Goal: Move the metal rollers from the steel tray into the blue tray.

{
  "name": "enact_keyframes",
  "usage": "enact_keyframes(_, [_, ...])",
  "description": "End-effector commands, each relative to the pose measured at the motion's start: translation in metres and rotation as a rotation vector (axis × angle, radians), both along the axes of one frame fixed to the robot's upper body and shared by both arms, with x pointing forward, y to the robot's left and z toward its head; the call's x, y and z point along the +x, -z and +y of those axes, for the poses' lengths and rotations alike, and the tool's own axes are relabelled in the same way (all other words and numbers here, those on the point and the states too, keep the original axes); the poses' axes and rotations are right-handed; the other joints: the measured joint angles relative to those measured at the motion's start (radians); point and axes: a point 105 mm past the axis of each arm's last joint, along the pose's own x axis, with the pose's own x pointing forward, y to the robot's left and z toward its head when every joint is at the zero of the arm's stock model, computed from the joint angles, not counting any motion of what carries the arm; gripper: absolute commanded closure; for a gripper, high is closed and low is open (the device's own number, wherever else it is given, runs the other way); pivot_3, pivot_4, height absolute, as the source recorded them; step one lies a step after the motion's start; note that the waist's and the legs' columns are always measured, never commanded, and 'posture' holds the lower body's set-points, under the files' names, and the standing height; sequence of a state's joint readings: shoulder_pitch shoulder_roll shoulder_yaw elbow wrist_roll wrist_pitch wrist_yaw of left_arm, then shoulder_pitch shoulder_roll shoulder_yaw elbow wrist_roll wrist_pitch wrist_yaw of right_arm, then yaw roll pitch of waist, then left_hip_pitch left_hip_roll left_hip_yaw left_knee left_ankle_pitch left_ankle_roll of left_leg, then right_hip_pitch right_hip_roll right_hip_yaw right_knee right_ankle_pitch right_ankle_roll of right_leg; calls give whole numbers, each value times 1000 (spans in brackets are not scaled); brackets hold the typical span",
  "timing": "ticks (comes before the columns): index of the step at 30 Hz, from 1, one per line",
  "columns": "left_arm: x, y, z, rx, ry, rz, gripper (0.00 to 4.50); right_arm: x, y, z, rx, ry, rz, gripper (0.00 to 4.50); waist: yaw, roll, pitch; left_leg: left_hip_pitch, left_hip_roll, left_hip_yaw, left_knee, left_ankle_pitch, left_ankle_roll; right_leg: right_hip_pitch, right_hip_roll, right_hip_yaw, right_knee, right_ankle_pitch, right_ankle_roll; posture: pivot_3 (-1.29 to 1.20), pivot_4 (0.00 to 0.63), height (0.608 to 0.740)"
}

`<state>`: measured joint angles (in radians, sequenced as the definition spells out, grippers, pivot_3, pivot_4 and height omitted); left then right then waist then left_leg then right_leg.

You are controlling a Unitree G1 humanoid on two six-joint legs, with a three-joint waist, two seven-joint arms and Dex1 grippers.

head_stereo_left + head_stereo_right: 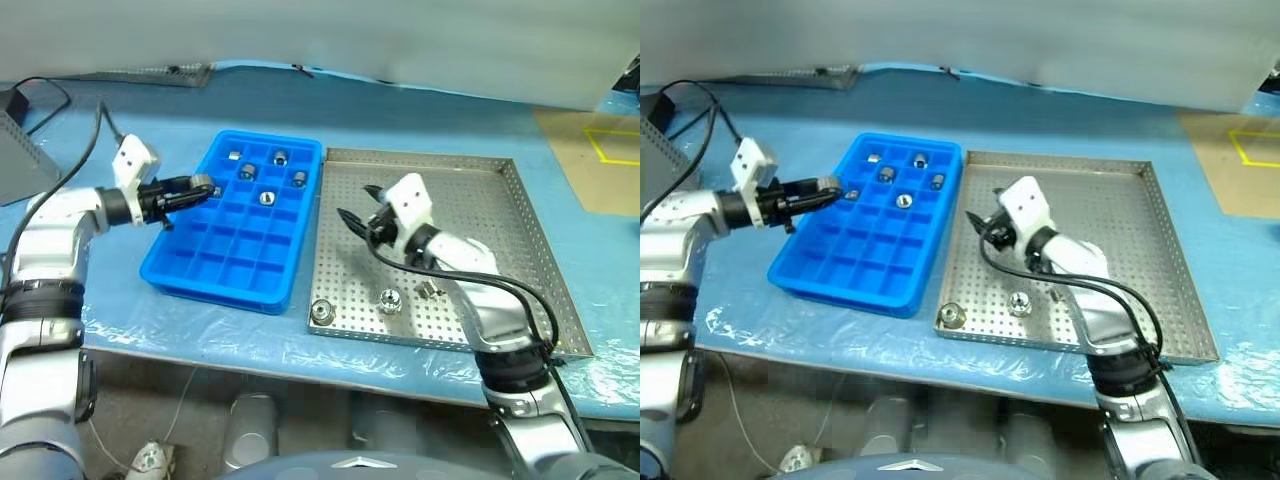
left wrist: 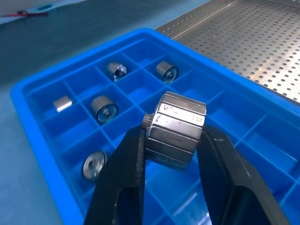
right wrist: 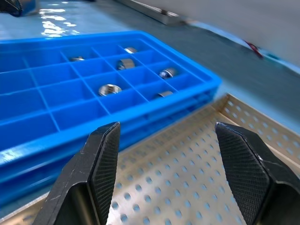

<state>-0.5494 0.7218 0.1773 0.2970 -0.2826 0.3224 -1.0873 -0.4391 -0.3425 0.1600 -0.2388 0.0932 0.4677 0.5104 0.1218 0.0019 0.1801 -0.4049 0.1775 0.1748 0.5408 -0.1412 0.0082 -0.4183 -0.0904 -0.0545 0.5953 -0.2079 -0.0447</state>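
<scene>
The left gripper [image 1: 197,188] is clenched on a metal roller [image 2: 176,129], held over the far-left part of the blue tray [image 1: 232,272], just above its compartments; the roller is pinched across its sides between the two black fingers [image 2: 123,173]

Six rollers are counted lying in the tray's far compartments [image 1: 248,172], one per cell, though one looks flatter and may be a different piece. The rest of the grid is unfilled

To the right, the steel tray [image 1: 520,240] sits just beside the blue tray, edges nearly touching. The right gripper [image 1: 358,222] hovers over its left half, jaws spread wide, nothing between them. Three rollers are left near the near wall of the steel tray [image 1: 322,312], one of them partly hidden by the right arm

Handling judgement: rollers are rigid solid metal, likely dense for their size, smooth and slippery, prone to rolling on the perforated floor. A grip across the curved or faceted side is suggested, squarely centred, so it cannot squirt out. Not fragile, so a short drop into a cell is judged harmless

Totals: one held, six placed, three waiting
</scene>
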Motion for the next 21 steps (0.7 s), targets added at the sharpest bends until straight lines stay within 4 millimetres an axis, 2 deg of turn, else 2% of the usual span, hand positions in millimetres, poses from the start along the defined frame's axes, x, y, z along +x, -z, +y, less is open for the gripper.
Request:
enact_keyframes(1, [-10,-1,-5,-47,-51,-49,3269,2,-12,9,-22,-73,-63,1162,13,0,0,0,0,0,0,0,0,0,0,0,1,0,0,315,150,740])
enact_keyframes(6, [-16,16,-10,-67,-93,-18,3269,2,-11,15,-31,-116,-60,1162,41,-3,1,0,1,-1,2,2,-3,-2,0,0,9,-2,-2,328,150,740])
enact_keyframes(12, [-12,21,-10,-87,-160,-13,3269,2,-9,13,-44,-118,-48,1162,56,-3,1,2,2,-2,2,4,-5,-2,1,0,12,-2,-1,328,150,740])
enact_keyframes(16, [-12,39,4,-29,-208,11,3269,2,-6,10,-63,-112,-50,1162,55,-3,1,2,2,-3,2,4,-6,-2,2,0,12,-2,-1,326,150,740])
enact_keyframes(21, [-11,44,11,-26,-232,20,3269,4,-4,8,-73,-106,-50,1162,57,-3,1,0,2,-3,2,4,-6,-4,2,0,11,-3,-2,328,150,740])
